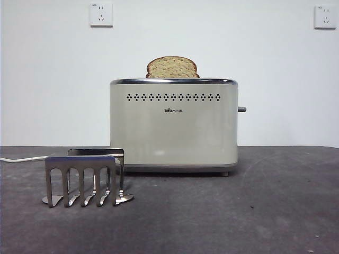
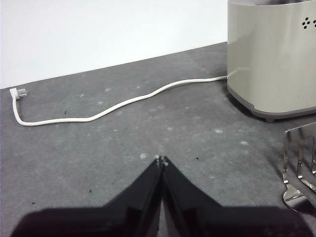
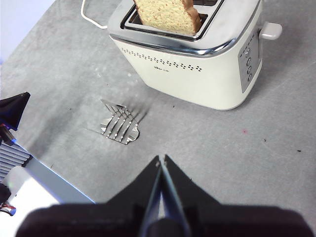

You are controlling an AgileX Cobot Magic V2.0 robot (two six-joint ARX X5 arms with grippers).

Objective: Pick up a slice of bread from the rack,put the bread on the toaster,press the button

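While the slice of bread stands upright in a slot of the toaster, its domed top poking above the chrome rim, neither gripper touches it. From above, the right wrist view shows the slice sitting in the slot nearer the toaster's holed face, with its lower part hidden inside.

Well back from the toaster and high over the dark grey table, the right gripper has its two black jaws pressed together at the tips and holds nothing. The bread lies far ahead of it, and the rack sits on the table between gripper and toaster.

Low over the table, the left gripper is likewise clenched, tips meeting, with nothing between them. Off to its side are a corner of the toaster and an edge of the rack; the bread is not visible from that camera. A white cord runs from the toaster across the table to a plug.

In the front view the steel rack stands empty just in front of the toaster's left end, apart from it. The button sticks out from the toaster's narrow right side, near the top; in the right wrist view it looks pale. Two wall sockets sit high on the white wall behind.
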